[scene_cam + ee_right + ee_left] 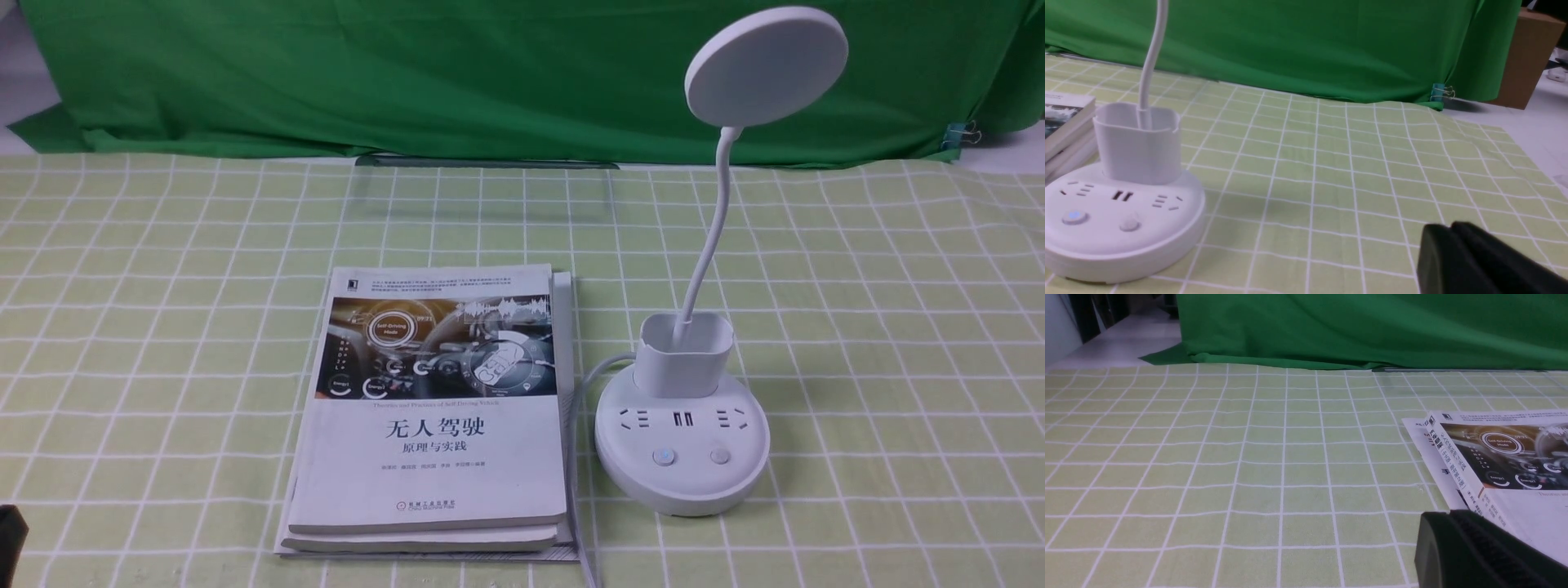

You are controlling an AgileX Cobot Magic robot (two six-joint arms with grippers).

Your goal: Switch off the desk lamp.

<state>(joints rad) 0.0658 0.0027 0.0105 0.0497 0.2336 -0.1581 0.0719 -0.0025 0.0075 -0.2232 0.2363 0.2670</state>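
Note:
The white desk lamp stands right of centre on the checked cloth, with its round base [682, 457], cup holder [684, 353], bendy neck and flat disc head [766, 65]. Two round buttons sit on the front of the base; the left button [665, 456] glows faintly blue and the right button [719, 455] is plain. In the right wrist view the base [1118, 245] is well off to one side of my right gripper [1451, 226], which is shut and empty. My left gripper [1449, 514] is shut and empty beside the books, far from the lamp.
A stack of books [433, 408] lies just left of the lamp; it also shows in the left wrist view [1506, 465]. The lamp's white cable [581, 408] runs between books and base. A green backdrop [490, 73] hangs behind. A cardboard box [1531, 57] stands off the cloth.

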